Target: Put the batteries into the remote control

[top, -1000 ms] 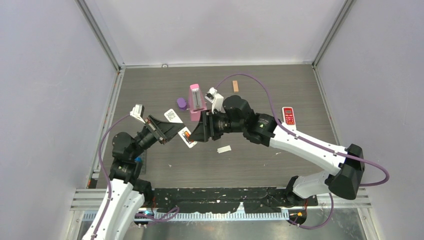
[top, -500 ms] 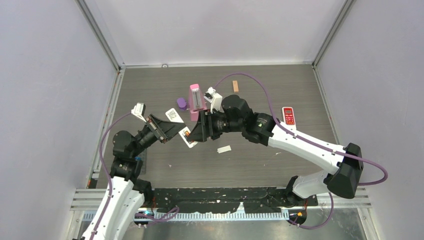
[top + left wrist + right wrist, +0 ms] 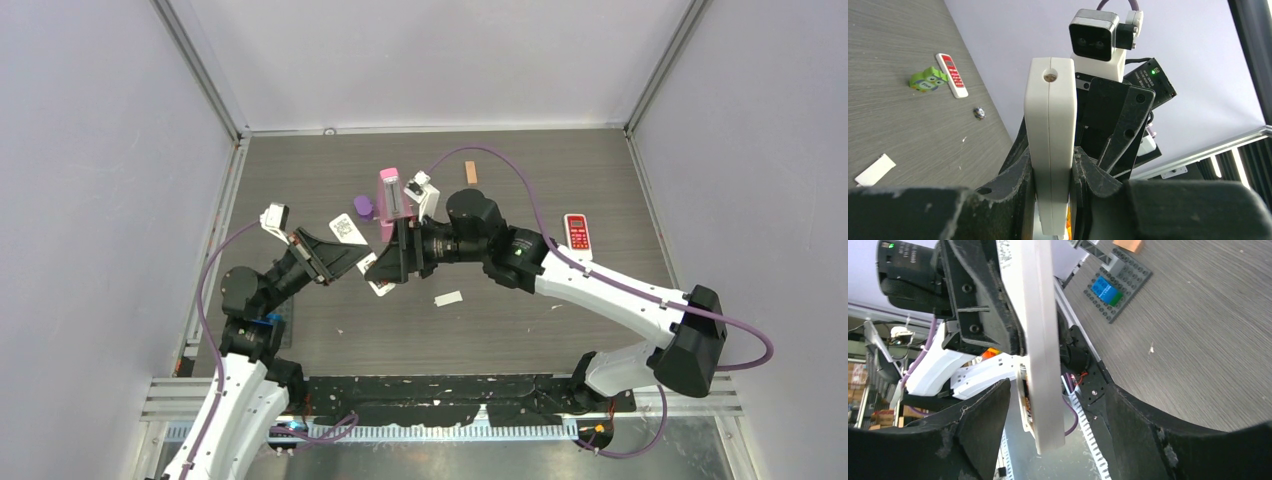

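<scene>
My left gripper (image 3: 350, 262) holds the remote control (image 3: 378, 282), my right gripper (image 3: 392, 265) is open around it; a second remote (image 3: 577, 231) lies further right on the table (image 3: 500, 330).

White slab-type remote ctrl (image 3: 1050, 150) is hanging above the table, edge-on to both wrist cams, sitting clamped in left gripper (image 3: 1052, 175).
</scene>
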Tool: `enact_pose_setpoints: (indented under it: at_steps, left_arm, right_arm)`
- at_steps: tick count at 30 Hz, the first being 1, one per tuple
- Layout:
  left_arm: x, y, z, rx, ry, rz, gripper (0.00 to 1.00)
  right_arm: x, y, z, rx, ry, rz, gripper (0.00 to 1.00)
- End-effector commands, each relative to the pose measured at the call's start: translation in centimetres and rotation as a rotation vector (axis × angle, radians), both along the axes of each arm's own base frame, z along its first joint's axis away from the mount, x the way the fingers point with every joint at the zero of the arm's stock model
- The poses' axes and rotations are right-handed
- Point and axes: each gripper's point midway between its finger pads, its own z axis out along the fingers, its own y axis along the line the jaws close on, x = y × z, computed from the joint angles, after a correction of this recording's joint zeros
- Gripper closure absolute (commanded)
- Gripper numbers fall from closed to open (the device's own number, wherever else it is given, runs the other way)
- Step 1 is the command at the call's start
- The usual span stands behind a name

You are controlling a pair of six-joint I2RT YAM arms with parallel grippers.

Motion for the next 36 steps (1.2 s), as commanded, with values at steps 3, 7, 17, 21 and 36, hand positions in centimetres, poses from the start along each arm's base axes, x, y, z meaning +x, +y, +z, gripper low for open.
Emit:
enact_pose_setpoints:
  at_steps: [3, 7, 17, 21, 36]
  left_arm:
    - [-1.4, 0.0, 3.9, -0.061, -0.114, -0.036, 1.00]
    - [-1.4, -0.1, 3.7, -0.058, -0.112, -0.042, 1.00]
    - [-1.5, -0.3, 3.1, -0.027, -0.129, -0.062, 0.66]
    - [-1.3, -0.1, 2.0, 0.007, -0.112, -0.075, 0.58]
    - [-1.1, -0.4, -0.1, 0.066, -0.035, -0.126, 0.53]
  right_arm:
    - [-1.3, 1.7, 3.3, 0.147, -0.020, 0.126, 0.36]
    - [-1.7, 2.4, 2.9, 0.157, 0.018, 0.176, 0.56]
    - [-2.1, 1.3, 2.5, 0.223, 0.102, 0.241, 0.94]
    - [-2.7, 0.1, 2.3, 0.230, 0.122, 0.321, 0.95]
    - [-4.2, -1.0, 0.5, 0.191, 0.178, 0.474, 0.95]
